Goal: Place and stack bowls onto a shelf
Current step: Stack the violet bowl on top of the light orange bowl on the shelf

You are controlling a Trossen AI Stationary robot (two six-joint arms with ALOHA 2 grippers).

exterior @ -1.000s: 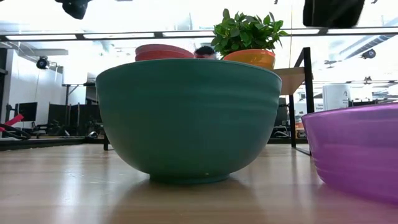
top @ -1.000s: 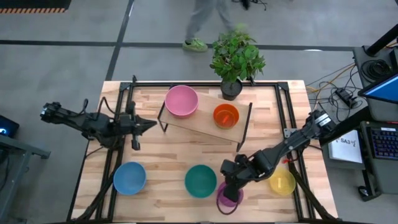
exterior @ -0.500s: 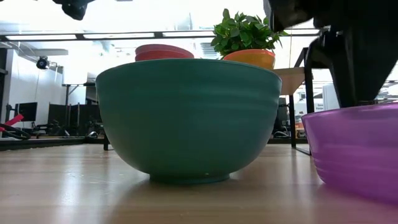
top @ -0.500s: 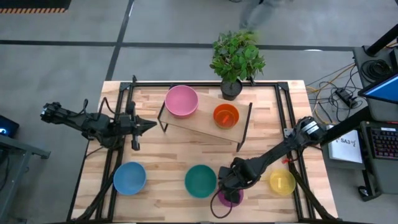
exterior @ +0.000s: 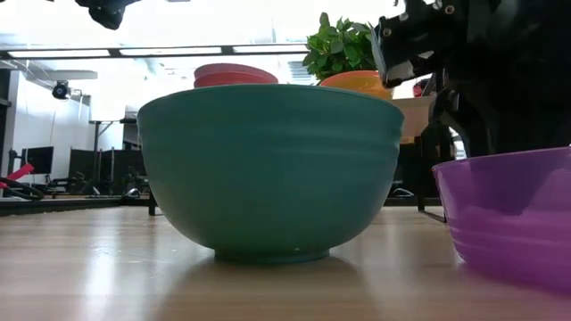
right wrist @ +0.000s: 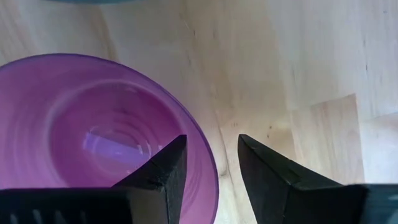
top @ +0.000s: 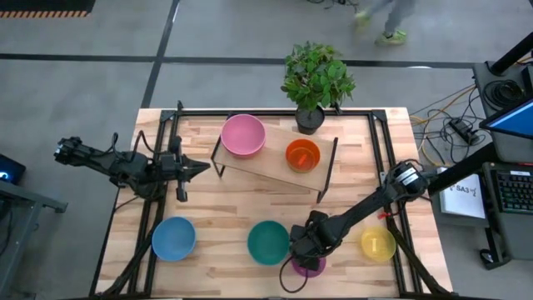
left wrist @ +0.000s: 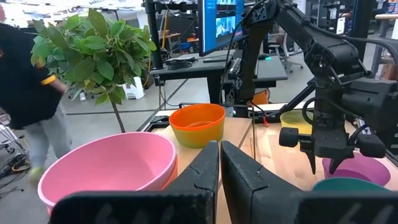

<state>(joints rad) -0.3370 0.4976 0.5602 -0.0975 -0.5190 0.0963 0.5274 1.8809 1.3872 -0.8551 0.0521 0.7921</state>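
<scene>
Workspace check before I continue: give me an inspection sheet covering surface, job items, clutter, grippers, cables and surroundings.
Surface: wooden table, bare between items.
Job's things: pink bowl and orange bowl on the shelf; blue bowl, teal bowl, purple bowl, yellow bowl on the table.
Clutter: potted plant at the table's far edge.
Grippers: right gripper open, jaws astride the purple bowl's rim; left gripper shut, idle beside the shelf.
Cables: bundle on the floor, right.
Surroundings: person walking beyond the table.

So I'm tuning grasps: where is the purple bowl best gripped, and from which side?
Probably by its thin rim, from straight above. The purple bowl sits upright and open on the table, and the right gripper hangs open astride the rim, one finger inside, one outside.
</scene>
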